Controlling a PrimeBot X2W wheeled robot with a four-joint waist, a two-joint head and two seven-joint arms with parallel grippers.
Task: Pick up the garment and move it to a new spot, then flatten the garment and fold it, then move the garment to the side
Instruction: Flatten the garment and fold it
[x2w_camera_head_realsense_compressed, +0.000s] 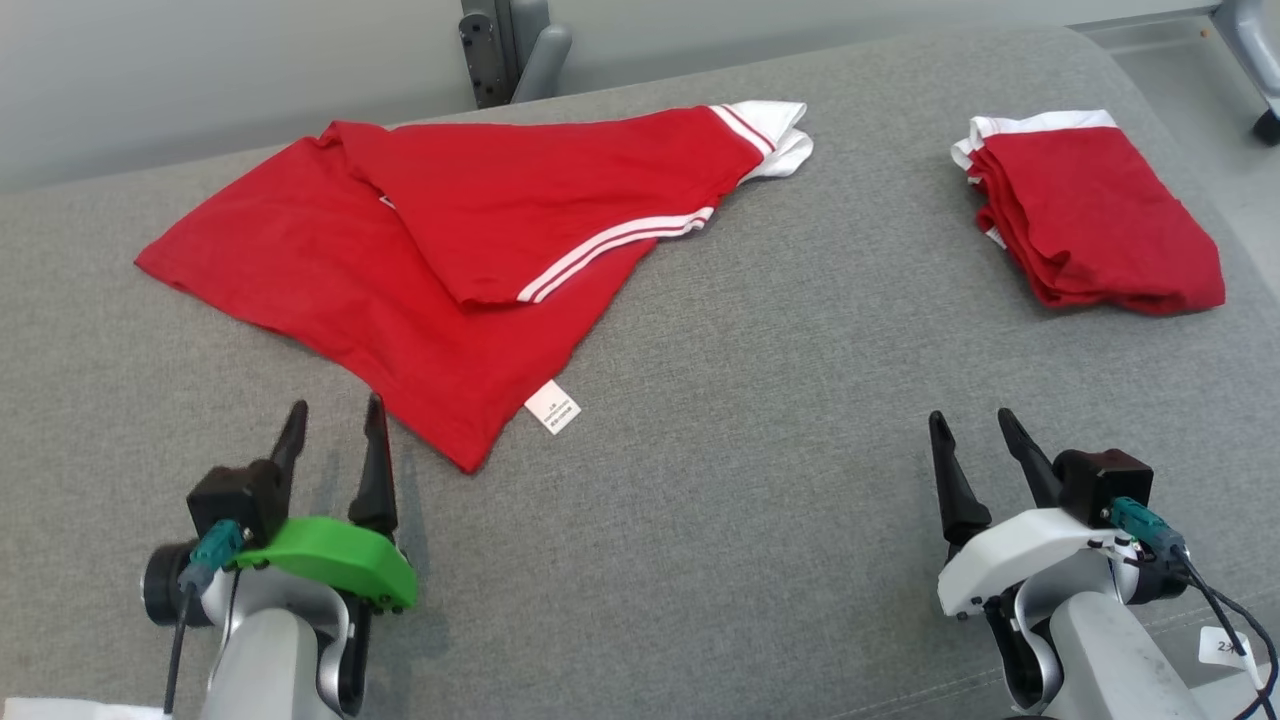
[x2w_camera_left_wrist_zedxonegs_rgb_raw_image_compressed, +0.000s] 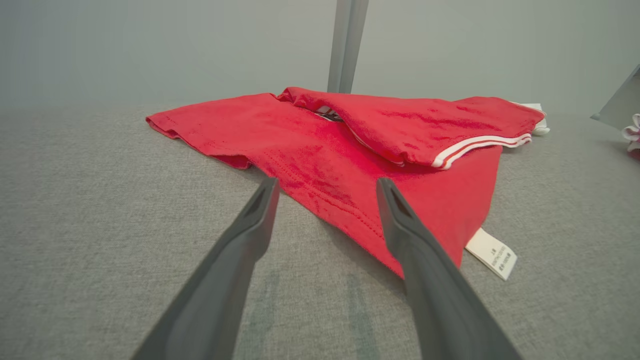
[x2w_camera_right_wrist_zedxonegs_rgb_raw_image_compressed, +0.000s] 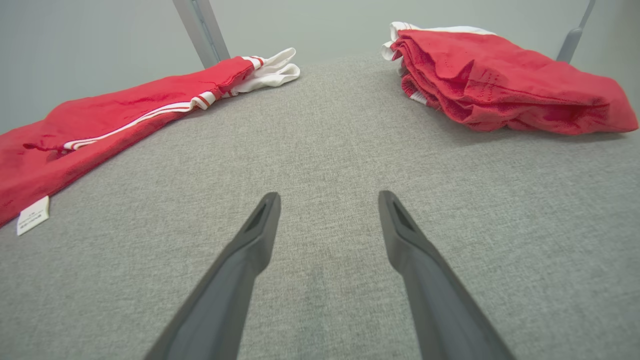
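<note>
- Jaws of the left gripper (x2w_camera_head_realsense_compressed: 337, 402) are spread wide apart and hold nothing.
- This gripper sits at the near left, over the grey table (x2w_camera_head_realsense_compressed: 760, 470), and its two dark fingers point at the garment (x2w_camera_head_realsense_compressed: 330, 270).
- Its fingertips are just beside the near edge of the garment. I cannot tell if they touch it.
- The garment is red and lies on the far left part of the table. It is partly opened out, and one corner points toward the robot.
- One part of it is folded over the top, and two white stripes (x2w_camera_head_realsense_compressed: 610, 245) run along that folded edge.
- A white sleeve (x2w_camera_head_realsense_compressed: 785, 140) sticks out at the far right end of the garment.
- A small white label (x2w_camera_head_realsense_compressed: 553, 407) lies flat on the table at the garment's near right edge.
- The right gripper (x2w_camera_head_realsense_compressed: 970, 414) has its jaws spread wide too, and they are empty.
- It sits at the near right over bare table, well apart from the garment.
- A second red and white shirt (x2w_camera_head_realsense_compressed: 1090, 215) lies folded in a neat pile at the far right, well apart from the garment.
- A grey metal post (x2w_camera_head_realsense_compressed: 495, 50) stands behind the far edge of the table.
</note>
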